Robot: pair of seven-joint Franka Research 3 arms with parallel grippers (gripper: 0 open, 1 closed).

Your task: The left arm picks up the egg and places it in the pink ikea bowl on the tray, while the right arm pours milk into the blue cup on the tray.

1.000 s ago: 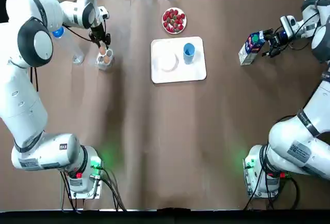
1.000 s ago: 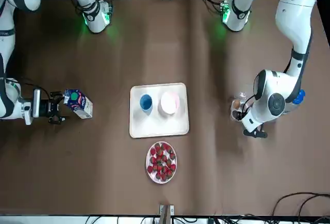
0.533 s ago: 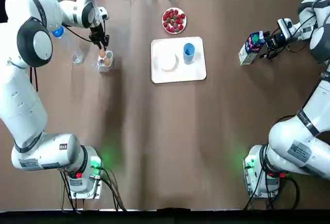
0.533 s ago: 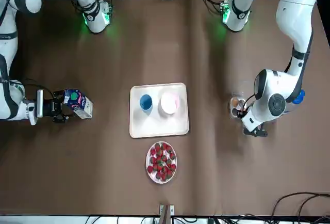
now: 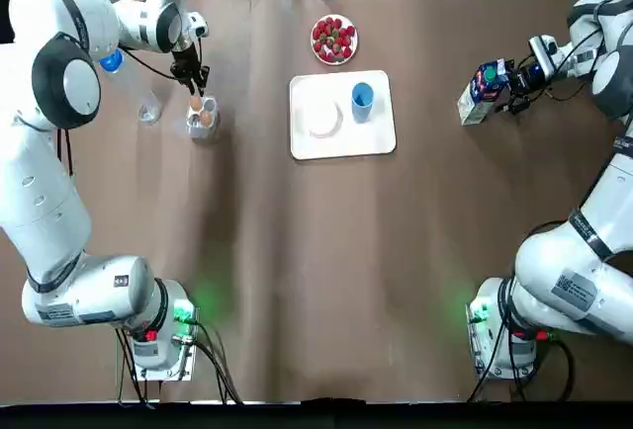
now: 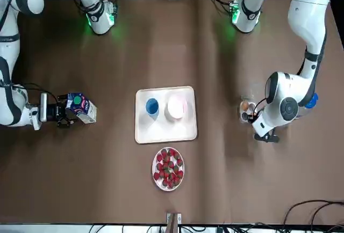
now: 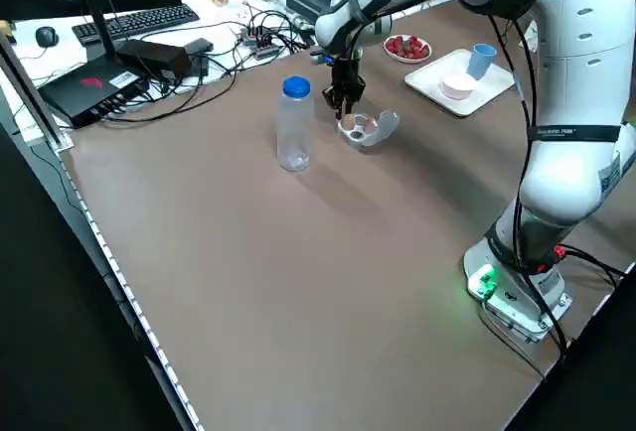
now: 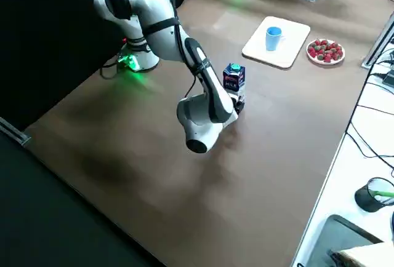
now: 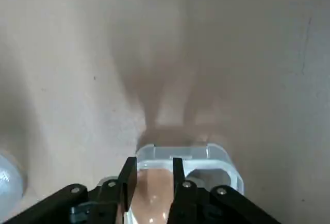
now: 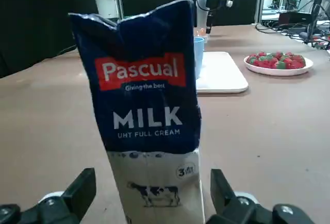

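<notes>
A brown egg [image 9: 152,190] sits in a small clear carton [image 5: 202,120] at the table's far left. My left gripper [image 5: 195,89] hangs straight over it. In the left wrist view its two fingers [image 9: 128,180] show on either side of the egg, which rests in its cup. The blue and white milk carton [image 5: 482,91] stands upright at the far right. My right gripper [image 5: 510,82] is level with it, open, one finger [image 10: 86,187] on each side of the carton [image 10: 147,115]. The white tray [image 5: 377,138] holds the blue cup [image 5: 362,99] and the pink bowl [image 6: 177,106].
A plate of strawberries [image 5: 334,39] lies just beyond the tray. A clear water bottle [image 7: 294,123] with a blue cap stands left of the egg carton. Cables and desk gear line the far edge. The near half of the brown table is bare.
My right gripper has slid in toward the milk carton, which now sits between its fingers. My left gripper has settled lower over the egg in its carton.
</notes>
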